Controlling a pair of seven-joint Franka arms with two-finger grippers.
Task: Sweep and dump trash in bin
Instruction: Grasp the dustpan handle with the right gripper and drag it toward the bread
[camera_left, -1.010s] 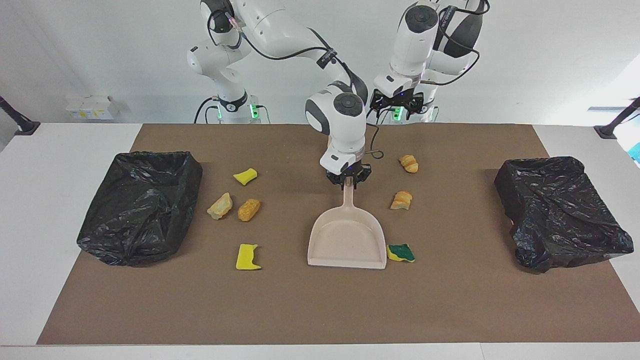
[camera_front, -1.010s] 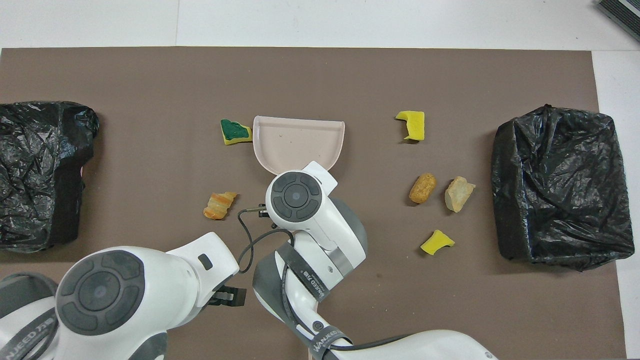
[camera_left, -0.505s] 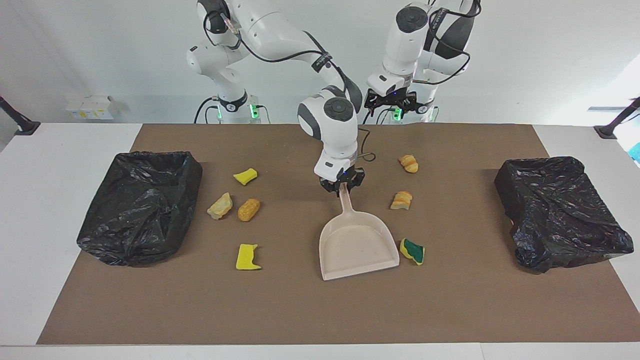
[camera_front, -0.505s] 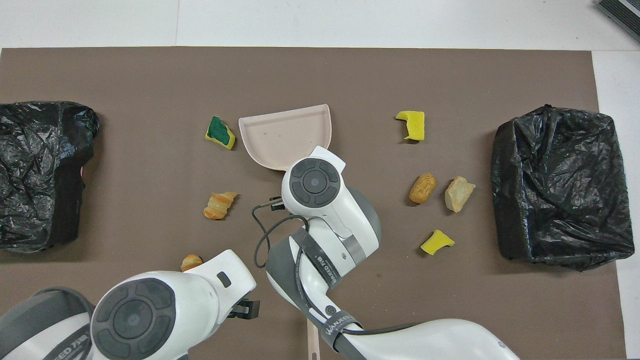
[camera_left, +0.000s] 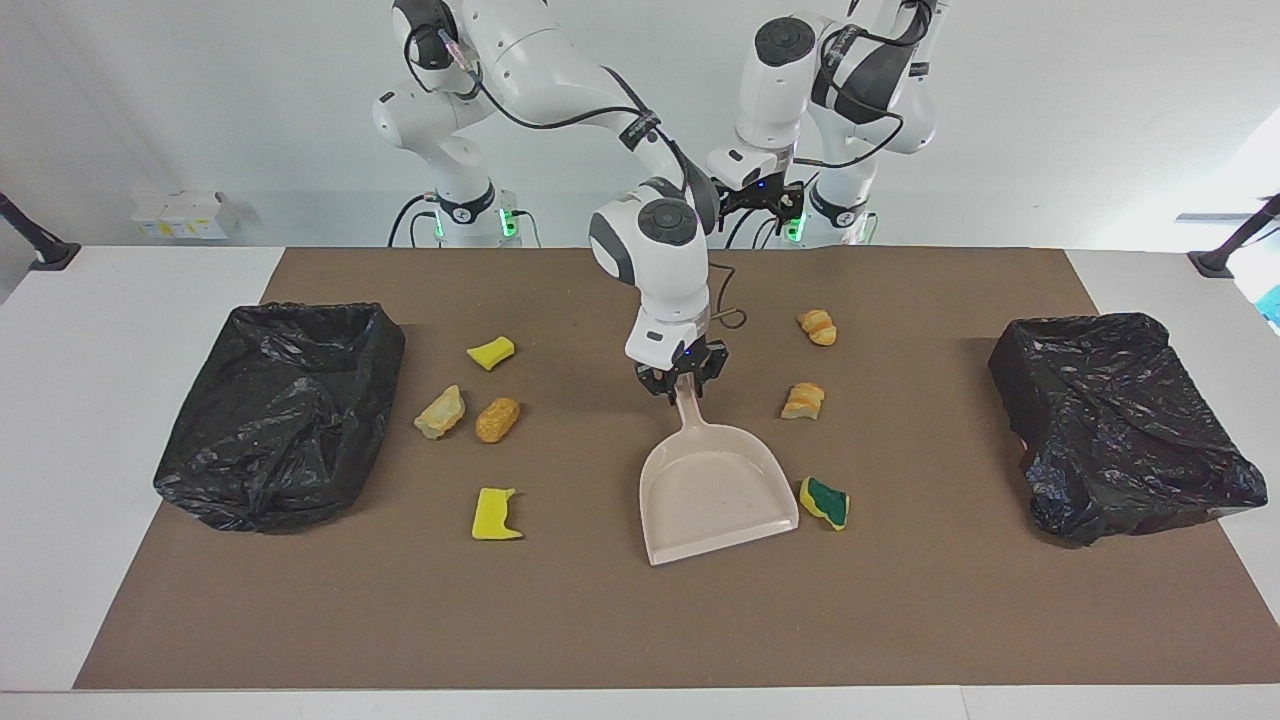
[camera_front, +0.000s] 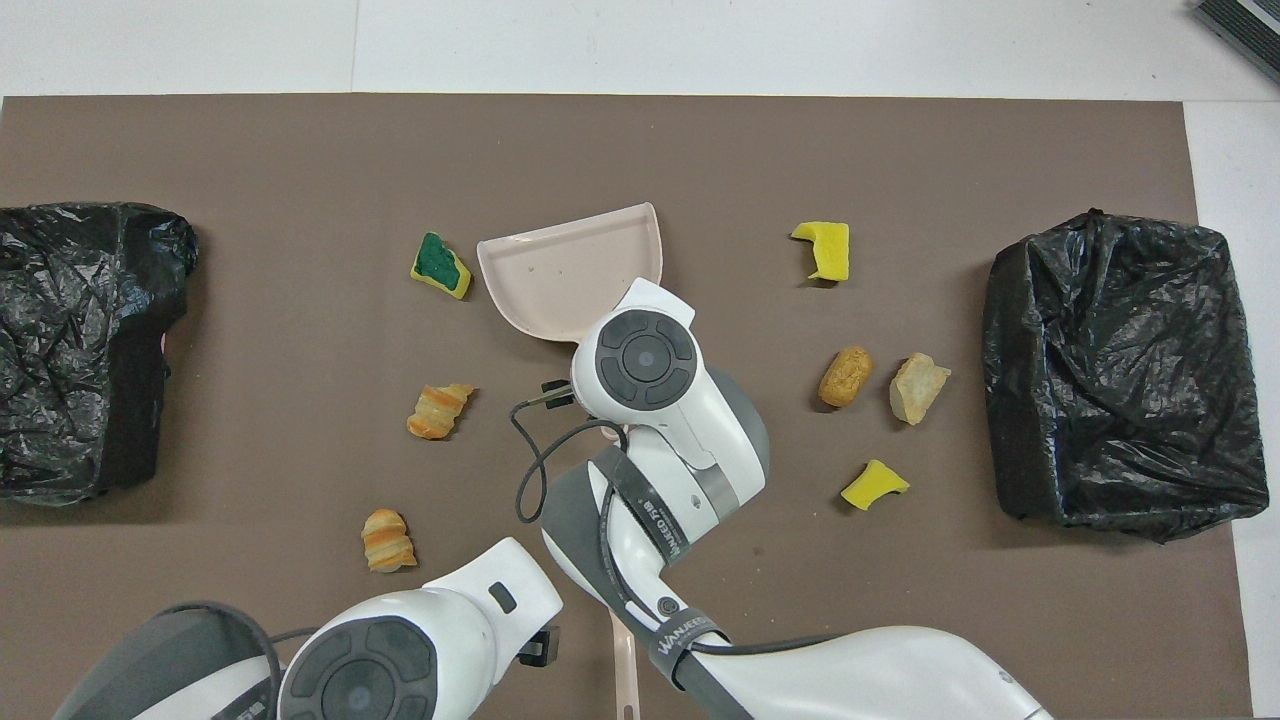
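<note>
Progress is judged to be slight: none of the trash is seen in the dustpan (camera_left: 715, 490), and all seven scraps are seen lying on the brown mat (camera_left: 600, 630). The dustpan is lying flat on the mat near the middle of the table, its handle pointing toward the robots, and the right gripper (camera_left: 681, 381) is placed at the end of that handle, apparently gripping it, though whether its fingers are clamped or slackened cannot be told. The yellow-and-green sponge (camera_left: 826, 502) is found just beside the pan's side wall, outside it. Two bread-like lumps (camera_left: 804, 400) are placed toward the left arm's end, one nearer to the robots than the other. Toward the right arm's end, a tan lump (camera_left: 440, 412) and an orange lump (camera_left: 497, 419) are seen side by side, between two yellow sponge pieces (camera_left: 495, 514), one nearer to the robots, one farther. Two bins lined with black bags (camera_left: 280, 410) are set at the table's ends. The left gripper (camera_left: 763, 198) is held raised above the edge of the table nearest the robots, its fingers apart and empty. A beige handle (camera_front: 625, 665) is glimpsed there in the overhead view, possibly the brush's. Sweeping and dumping are all left to be done
</note>
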